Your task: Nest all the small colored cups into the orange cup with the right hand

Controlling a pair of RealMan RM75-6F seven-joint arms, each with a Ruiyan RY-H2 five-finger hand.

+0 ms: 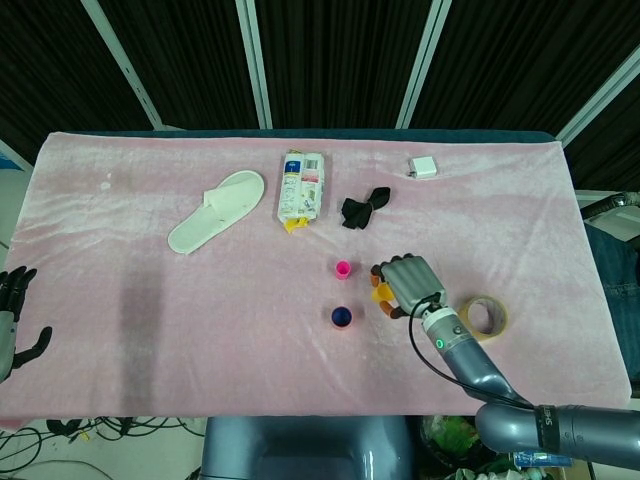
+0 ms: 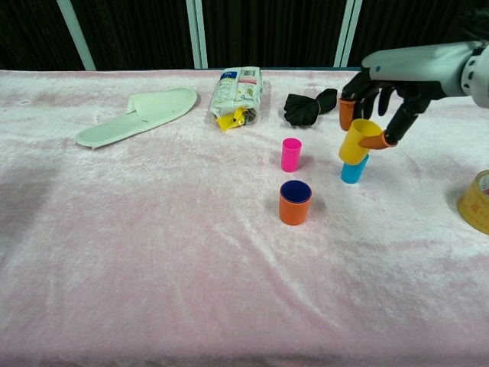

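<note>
Now the right hand (image 2: 382,115) pinches the yellow cup (image 2: 359,141) aloft, seemingly over the blue cup (image 2: 352,170); next, it should carry it to the orange cup (image 2: 295,203).

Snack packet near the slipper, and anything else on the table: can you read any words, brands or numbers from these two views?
Snack packet: blue and red print on white, too small and blurred to read.
White charger block: no marking legible.
Tape roll: red print visible, too small to read.
Cups, including the yellow cup held by the right hand: plain, no lettering.
No text can be quoted from either view.
</note>
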